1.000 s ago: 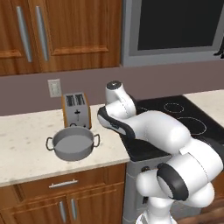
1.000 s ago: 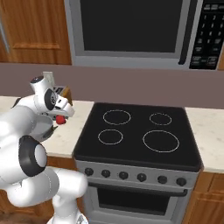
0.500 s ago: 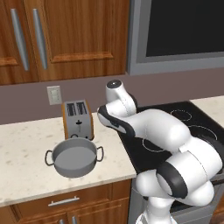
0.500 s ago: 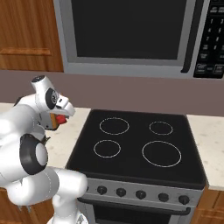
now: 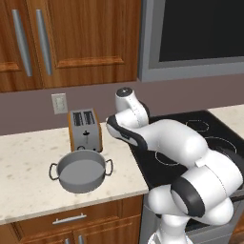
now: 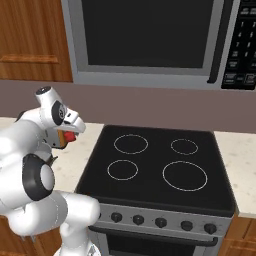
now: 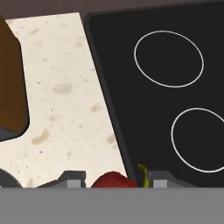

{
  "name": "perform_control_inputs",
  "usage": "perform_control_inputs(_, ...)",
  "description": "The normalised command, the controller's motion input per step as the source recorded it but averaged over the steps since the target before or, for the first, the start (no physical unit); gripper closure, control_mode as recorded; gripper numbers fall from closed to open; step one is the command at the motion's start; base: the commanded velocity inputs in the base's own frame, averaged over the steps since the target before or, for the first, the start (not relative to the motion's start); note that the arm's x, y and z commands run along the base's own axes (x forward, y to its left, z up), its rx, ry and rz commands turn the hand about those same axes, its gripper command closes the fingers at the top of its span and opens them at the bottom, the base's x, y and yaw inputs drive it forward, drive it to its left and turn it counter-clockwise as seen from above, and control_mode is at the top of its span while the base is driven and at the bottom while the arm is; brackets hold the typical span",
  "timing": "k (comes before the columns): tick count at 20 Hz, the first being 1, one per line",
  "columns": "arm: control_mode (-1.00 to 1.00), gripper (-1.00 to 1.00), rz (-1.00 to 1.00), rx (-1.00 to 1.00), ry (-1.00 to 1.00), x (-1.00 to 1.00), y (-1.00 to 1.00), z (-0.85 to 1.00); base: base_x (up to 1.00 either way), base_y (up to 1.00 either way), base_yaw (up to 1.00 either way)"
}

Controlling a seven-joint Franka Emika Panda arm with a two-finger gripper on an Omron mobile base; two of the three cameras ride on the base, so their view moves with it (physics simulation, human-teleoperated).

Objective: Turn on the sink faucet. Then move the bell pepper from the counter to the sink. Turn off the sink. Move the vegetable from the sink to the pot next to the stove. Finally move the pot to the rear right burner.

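In the hand view, the bell pepper (image 7: 113, 180) is held between the two fingers (image 7: 74, 178), the jaws narrowed onto it, its green stem beside the right-hand tip. To the left of the fingers the beige counter (image 7: 61, 96) is seen, with the brown toaster (image 7: 11, 83) at its far left edge. To their right the stove (image 7: 175, 87) is spread out. In the left base view the grey pot (image 5: 82, 171) is set on the counter, just in front of the toaster
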Motion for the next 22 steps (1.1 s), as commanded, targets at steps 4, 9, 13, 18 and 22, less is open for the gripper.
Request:
perform_control_inputs(4,-1.0,1.0,0.0,0.0,0.0,0.0,0.02,-0.01,0.0,0.0,0.0)
perform_control_inputs(9,-1.0,1.0,0.0,-0.04,0.0,0.1,0.47,-0.15,0.0,0.0,0.0)
perform_control_inputs(13,-1.0,1.0,0.0,-0.07,0.0,0.12,0.81,-0.23,0.0,0.0,0.0)
perform_control_inputs(18,-1.0,1.0,0.02,-0.06,0.01,0.09,0.8,-0.33,0.0,0.0,0.0)
perform_control_inputs(22,-1.0,1.0,0.0,-0.01,0.01,0.0,0.7,-0.23,0.0,0.0,0.0)
